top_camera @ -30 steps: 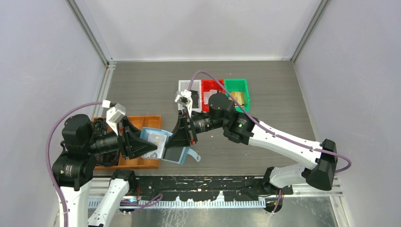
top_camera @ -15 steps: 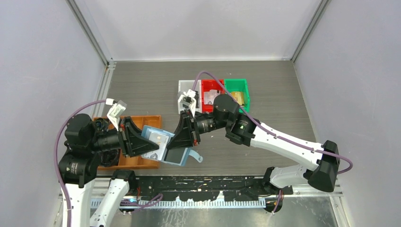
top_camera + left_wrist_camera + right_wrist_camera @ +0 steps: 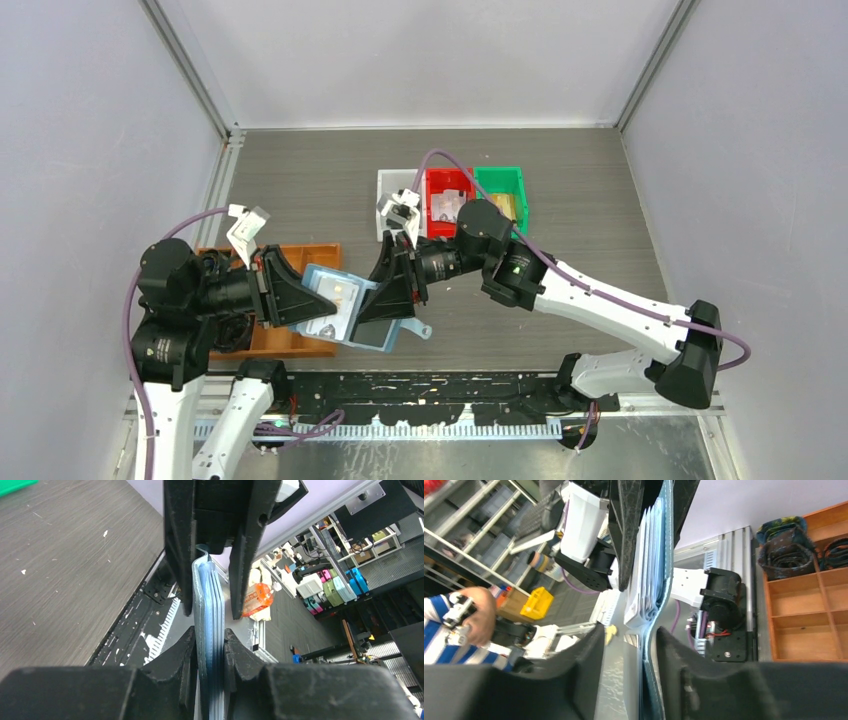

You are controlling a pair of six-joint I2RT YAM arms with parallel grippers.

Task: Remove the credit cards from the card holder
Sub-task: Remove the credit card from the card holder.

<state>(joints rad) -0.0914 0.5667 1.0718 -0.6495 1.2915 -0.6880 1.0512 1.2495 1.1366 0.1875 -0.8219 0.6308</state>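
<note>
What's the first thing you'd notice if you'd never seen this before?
Two black robot arms meet near the table's front edge, around a little blue card holder. The left gripper pinches it, while the right gripper has a finger on each side of it, with a gap. Farther back, a red bin and a green bin sit side by side.

Teal-blue card holder (image 3: 347, 313) open, tilted, in mid-air; pale card (image 3: 338, 291) tucked in inner pocket

dark grey wood-grain tabletop (image 3: 300, 190) between pale lilac walls (image 3: 90, 150), aluminium posts (image 3: 191, 65) in the back corners
</note>
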